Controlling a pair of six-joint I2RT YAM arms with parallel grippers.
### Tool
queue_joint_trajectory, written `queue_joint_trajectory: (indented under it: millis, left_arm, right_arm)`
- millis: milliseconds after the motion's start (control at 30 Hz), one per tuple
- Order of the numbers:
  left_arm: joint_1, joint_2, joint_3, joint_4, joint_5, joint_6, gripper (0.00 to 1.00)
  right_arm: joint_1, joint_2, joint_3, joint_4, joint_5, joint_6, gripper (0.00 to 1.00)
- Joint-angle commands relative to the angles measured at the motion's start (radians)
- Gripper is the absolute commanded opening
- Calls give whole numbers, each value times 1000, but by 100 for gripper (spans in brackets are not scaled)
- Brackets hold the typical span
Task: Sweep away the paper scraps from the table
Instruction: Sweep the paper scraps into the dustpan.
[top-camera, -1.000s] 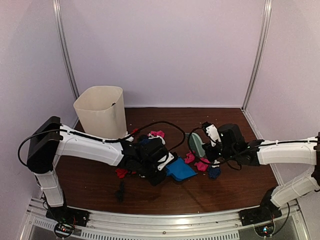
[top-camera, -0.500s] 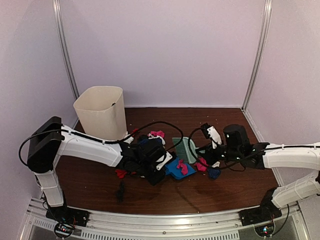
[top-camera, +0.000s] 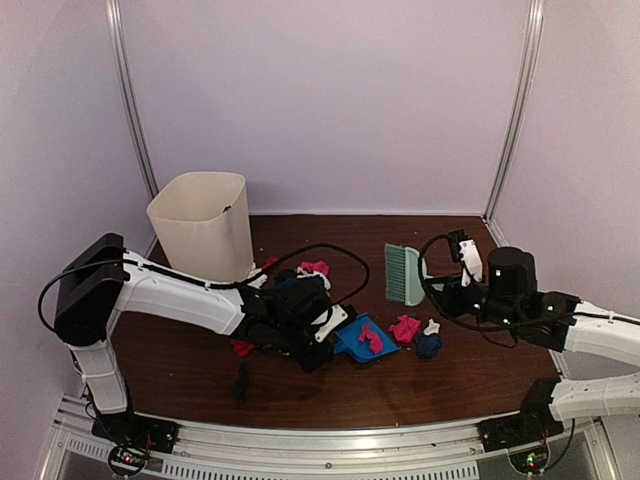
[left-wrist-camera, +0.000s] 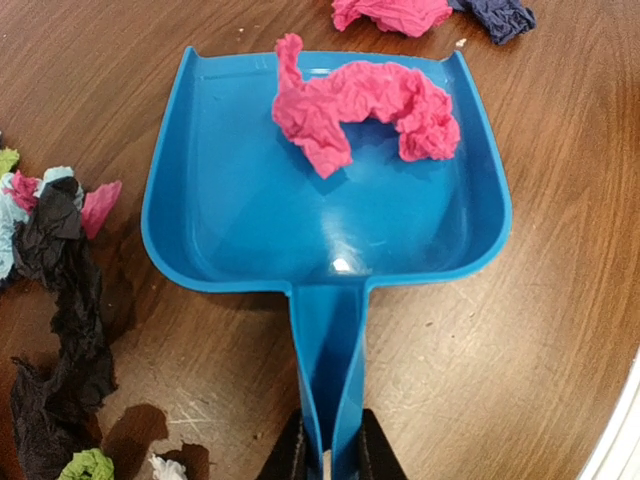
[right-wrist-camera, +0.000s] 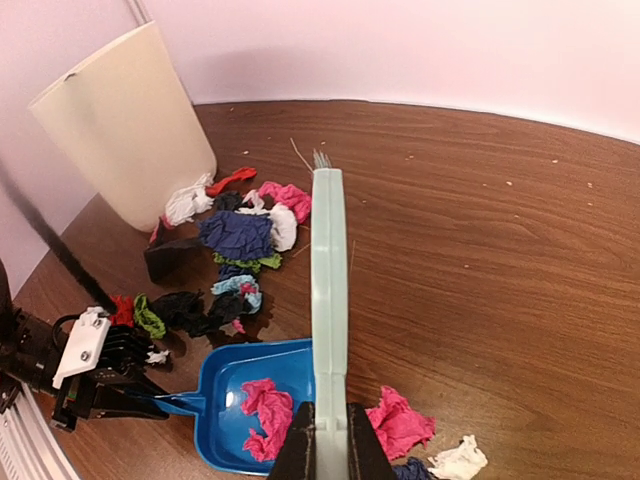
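My left gripper (top-camera: 318, 340) (left-wrist-camera: 328, 462) is shut on the handle of the blue dustpan (top-camera: 362, 342) (left-wrist-camera: 325, 200), which lies flat on the table (top-camera: 460, 385). One pink paper scrap (left-wrist-camera: 365, 105) (right-wrist-camera: 265, 415) lies in the pan. My right gripper (top-camera: 452, 285) (right-wrist-camera: 330, 450) is shut on the pale green hand brush (top-camera: 404, 273) (right-wrist-camera: 328, 290) and holds it lifted above the table, right of the pan. A pink scrap (top-camera: 405, 328) (right-wrist-camera: 400, 423), a white scrap (right-wrist-camera: 458, 460) and a dark blue scrap (top-camera: 428, 345) lie just beyond the pan's mouth. A pile of mixed scraps (right-wrist-camera: 240, 245) lies near the bin.
A cream waste bin (top-camera: 203, 225) (right-wrist-camera: 125, 125) stands at the back left. A black cable (top-camera: 335, 248) loops over the table behind the pan. Black and red scraps (top-camera: 242, 360) lie left of the left gripper. The silver rail (top-camera: 320, 440) runs along the front.
The right gripper has pulled back to the right and lifted the brush away from the pan. A pink scrap now lies in the dustpan. The left gripper and pan have hardly moved.
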Motion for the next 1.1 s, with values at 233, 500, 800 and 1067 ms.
queue_joint_trajectory:
  millis: [233,500,800,1067]
  left_arm:
    - [-22,-25,-13,20,95,34,0]
    - [-31,-25,-21,15,150,38,0]
    - [-32,18,37,-2,119,45,0]
    - [-31,51,79,-13,77,40,0]
  right_arm:
    - [-4,-163,15,-256,452,214,0]
    - [-4,-171,41,-440,666,386,0]
    - [-4,-67,16,-383,600,349,0]
    - [-4,-19,-85,13,373,36,0]
